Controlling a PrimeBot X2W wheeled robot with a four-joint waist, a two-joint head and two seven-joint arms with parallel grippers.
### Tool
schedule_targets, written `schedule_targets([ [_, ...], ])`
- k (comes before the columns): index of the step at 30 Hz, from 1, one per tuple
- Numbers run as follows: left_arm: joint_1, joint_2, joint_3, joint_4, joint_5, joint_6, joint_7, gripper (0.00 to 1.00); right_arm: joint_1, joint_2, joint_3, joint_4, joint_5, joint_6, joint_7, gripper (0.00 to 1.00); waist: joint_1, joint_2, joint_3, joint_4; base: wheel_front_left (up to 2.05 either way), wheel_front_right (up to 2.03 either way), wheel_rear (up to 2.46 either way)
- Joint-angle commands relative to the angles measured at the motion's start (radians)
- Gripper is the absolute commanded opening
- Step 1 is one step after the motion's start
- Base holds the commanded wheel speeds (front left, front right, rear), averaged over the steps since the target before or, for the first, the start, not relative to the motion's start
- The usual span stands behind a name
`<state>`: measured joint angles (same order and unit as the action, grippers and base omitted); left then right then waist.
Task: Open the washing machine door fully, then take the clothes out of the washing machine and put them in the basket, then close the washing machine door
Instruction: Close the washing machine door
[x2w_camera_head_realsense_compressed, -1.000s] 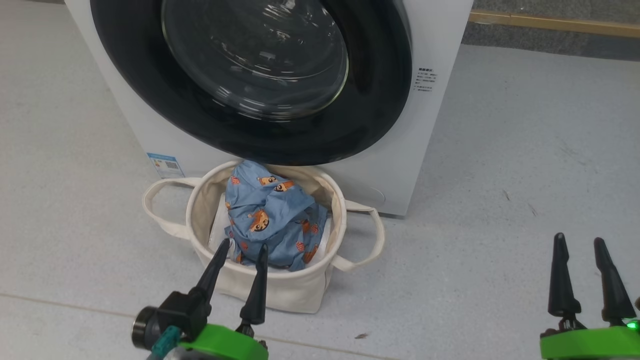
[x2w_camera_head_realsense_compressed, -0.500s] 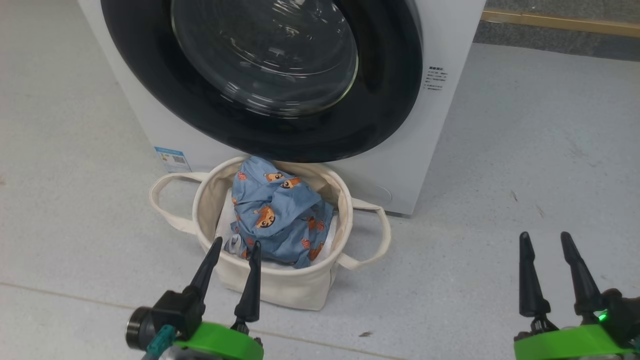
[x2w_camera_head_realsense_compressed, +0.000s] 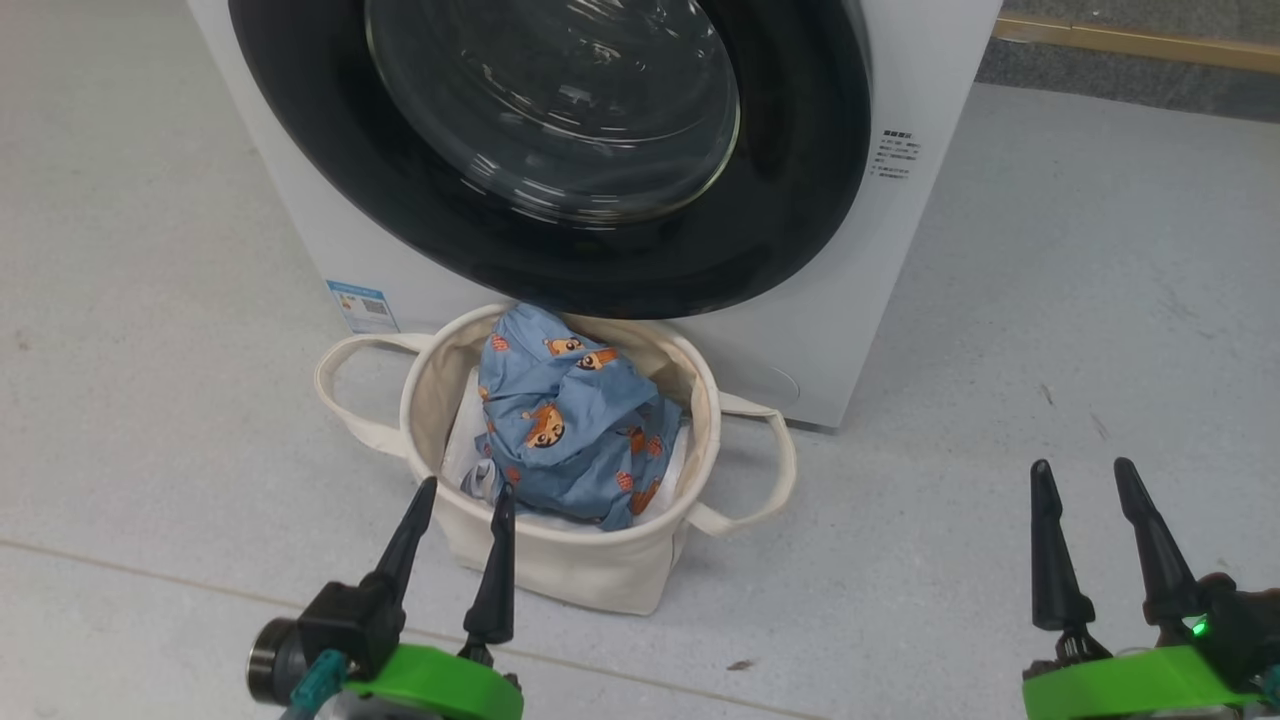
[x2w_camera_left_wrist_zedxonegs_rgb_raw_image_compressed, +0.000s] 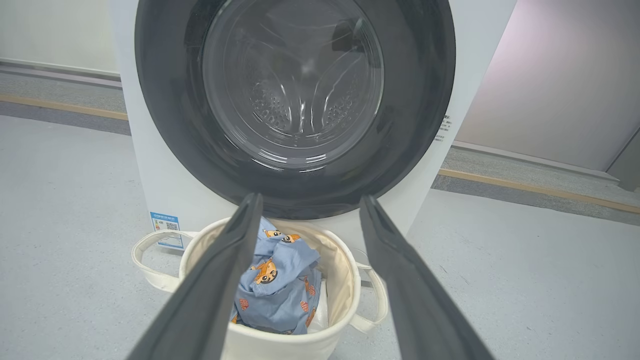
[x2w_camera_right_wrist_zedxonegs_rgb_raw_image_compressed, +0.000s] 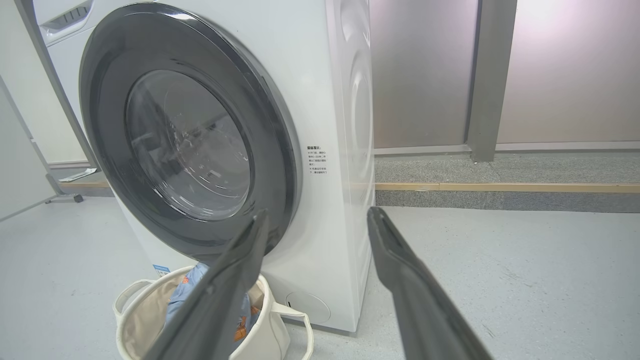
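Two pincers, left (x2w_camera_head_realsense_compressed: 468, 487) and right (x2w_camera_head_realsense_compressed: 1082, 465), hang spread and empty, likely because the job looks done. The clothes (x2w_camera_head_realsense_compressed: 570, 420) sit heaped in the basket (x2w_camera_head_realsense_compressed: 560, 535) just ahead of the left pincer, and the door (x2w_camera_head_realsense_compressed: 800, 200) beyond it lies flush against the machine (x2w_camera_head_realsense_compressed: 900, 280), seemingly shut. A blue sticker (x2w_camera_head_realsense_compressed: 362, 306) ahead-left of the left pincer and a text label (x2w_camera_head_realsense_compressed: 895, 155) ahead-left of the right one are too small to read.

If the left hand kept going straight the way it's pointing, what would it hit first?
Probably the door's lower rim. The left hand aims just over the clothes in the basket, though depth is unclear, so it might brush them first.
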<state>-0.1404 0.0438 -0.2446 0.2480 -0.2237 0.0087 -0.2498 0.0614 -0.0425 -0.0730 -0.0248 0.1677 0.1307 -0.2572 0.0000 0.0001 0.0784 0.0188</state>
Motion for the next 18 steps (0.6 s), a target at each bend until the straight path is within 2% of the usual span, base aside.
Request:
schedule_targets([
  [1,-0.027,0.006,0.03,-0.033,-0.007,0.005,-0.012,1.0,-0.038,-0.008,0.027,-0.036,-0.002,0.0,-0.005,1.0,0.0,-0.0001,-0.001,0.002,0.0,0.0,0.0],
  [18,-0.019,0.006,0.027,-0.04,0.002,0.007,-0.012,1.0,-0.037,-0.008,0.008,-0.014,0.002,0.0,-0.005,1.0,0.0,-0.0001,-0.007,0.002,0.0,0.0,0.0],
])
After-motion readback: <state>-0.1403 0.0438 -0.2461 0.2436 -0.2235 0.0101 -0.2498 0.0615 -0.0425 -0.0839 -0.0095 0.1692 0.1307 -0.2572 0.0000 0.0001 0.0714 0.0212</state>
